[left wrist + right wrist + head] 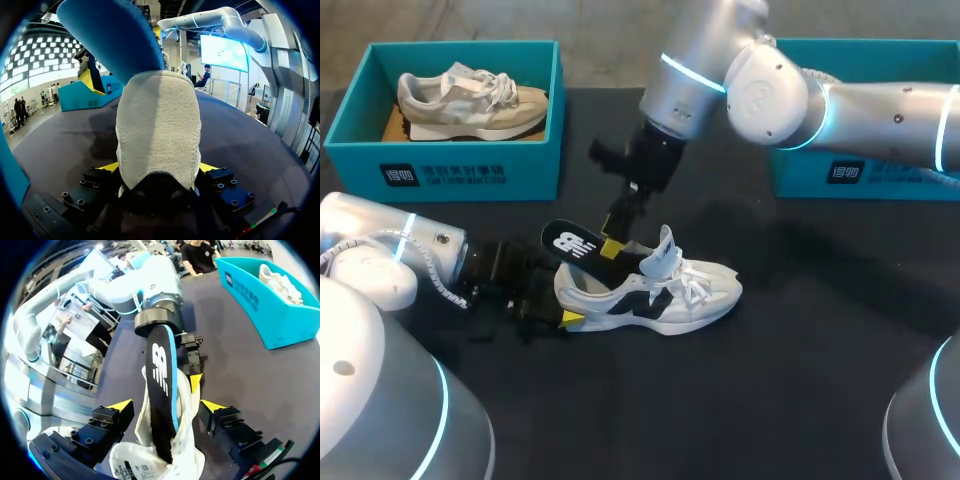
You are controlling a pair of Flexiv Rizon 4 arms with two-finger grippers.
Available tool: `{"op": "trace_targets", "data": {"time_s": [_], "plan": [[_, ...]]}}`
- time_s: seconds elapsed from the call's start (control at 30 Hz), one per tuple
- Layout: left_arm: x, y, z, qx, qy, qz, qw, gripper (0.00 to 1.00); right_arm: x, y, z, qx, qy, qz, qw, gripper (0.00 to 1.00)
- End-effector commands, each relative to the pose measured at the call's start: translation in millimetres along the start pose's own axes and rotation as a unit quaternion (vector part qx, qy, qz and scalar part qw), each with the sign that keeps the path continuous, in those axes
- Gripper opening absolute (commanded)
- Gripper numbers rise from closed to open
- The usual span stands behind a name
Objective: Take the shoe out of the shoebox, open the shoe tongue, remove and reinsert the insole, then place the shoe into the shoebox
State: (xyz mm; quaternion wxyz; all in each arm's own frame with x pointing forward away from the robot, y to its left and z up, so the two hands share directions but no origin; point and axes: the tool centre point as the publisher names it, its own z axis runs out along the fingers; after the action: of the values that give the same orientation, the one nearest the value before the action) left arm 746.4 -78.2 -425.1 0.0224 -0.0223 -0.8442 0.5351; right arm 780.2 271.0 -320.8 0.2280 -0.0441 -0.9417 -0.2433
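Note:
A white shoe (660, 290) with black side marks lies on the black table, toe to the right. My left gripper (560, 297) is shut on its heel; in the left wrist view the grey heel (157, 135) fills the space between both yellow tips (159, 167). A black insole (570, 243) with a blue underside (110, 35) sticks up out of the shoe's opening. My right gripper (614, 247) hangs over it, open. In the right wrist view the insole (161, 385) stands between the fingers (166, 405) with a gap on each side.
A teal shoebox (450, 172) at the back left holds a beige shoe (470, 100). A second teal box (880, 185) stands at the back right, partly behind my right arm. Bare black table lies in front of the shoe.

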Motion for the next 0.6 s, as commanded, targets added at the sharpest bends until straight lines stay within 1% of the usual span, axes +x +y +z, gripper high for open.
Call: {"op": "trace_targets", "data": {"time_s": [0.03, 0.07, 0.1, 0.2, 0.23, 0.3, 0.6], "plan": [[-0.9, 2, 2, -0.001, 0.000, 0.000, 1.000, 0.00, -3.8, 5.7, 7, 0.002, 0.004, -0.002, 1.000, 0.80], [-0.9, 2, 2, -0.001, 0.000, 0.000, 1.000, 0.00, -3.8, 5.7, 7, 0.002, 0.004, -0.002, 1.000, 0.80], [-0.9, 2, 2, -0.001, 0.000, 0.000, 1.000, 0.00, -3.6, 7.1, 8, 0.003, 0.005, -0.003, 1.000, 0.69], [-0.9, 2, 2, -0.001, 0.000, 0.000, 1.000, 0.00, -2.1, 8.7, 10, 0.005, 0.008, -0.005, 1.000, 0.58], [-0.9, 2, 2, -0.001, 0.000, 0.000, 1.000, 0.00, -1.2, 8.9, 11, 0.005, 0.009, -0.005, 1.000, 0.50], [-0.9, 2, 2, -0.001, 0.000, 0.000, 1.000, 0.00, 0.8, 9.2, 13, 0.005, 0.011, -0.007, 1.000, 0.48], [-0.9, 2, 2, -0.001, 0.000, 0.000, 1.000, 0.00, 4.6, 11.0, 21, 0.004, 0.018, -0.012, 1.000, 0.47]]}}
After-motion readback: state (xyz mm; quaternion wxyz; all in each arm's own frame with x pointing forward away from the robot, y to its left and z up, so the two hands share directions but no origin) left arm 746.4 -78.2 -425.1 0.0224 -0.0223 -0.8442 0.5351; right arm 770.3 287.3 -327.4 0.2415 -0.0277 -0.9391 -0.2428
